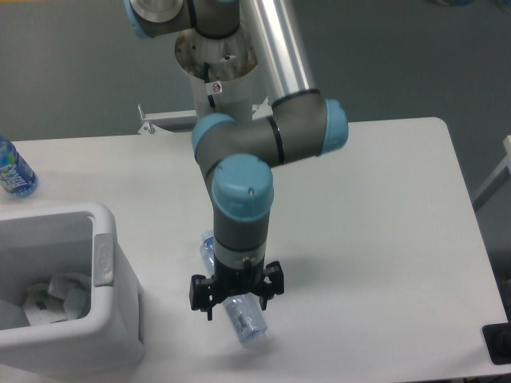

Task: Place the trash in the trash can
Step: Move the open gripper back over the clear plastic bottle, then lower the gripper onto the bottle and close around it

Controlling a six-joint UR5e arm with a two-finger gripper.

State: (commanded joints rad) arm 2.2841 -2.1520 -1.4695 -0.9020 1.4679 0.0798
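The trash, a long clear pale-blue plastic bottle [246, 321], lies on the white table, slanting from behind the wrist to the lower right. My gripper [236, 302] points straight down over its middle, jaws spread to either side of it. The left fingertip [209, 313] stands apart from the bottle; the arm hides any contact. The trash can [107, 319], a white boxy bin with a grey oval tab [104, 259], stands at the lower left, a short way left of the gripper. Pale crumpled pieces [57, 294] lie inside it; I cannot tell if one is the wrinkly plastic piece.
A blue-labelled water bottle [13, 171] lies at the table's far left edge, behind the bin. The arm's base column [219, 76] rises at the table's back edge. A dark object [499, 343] sits at the lower right corner.
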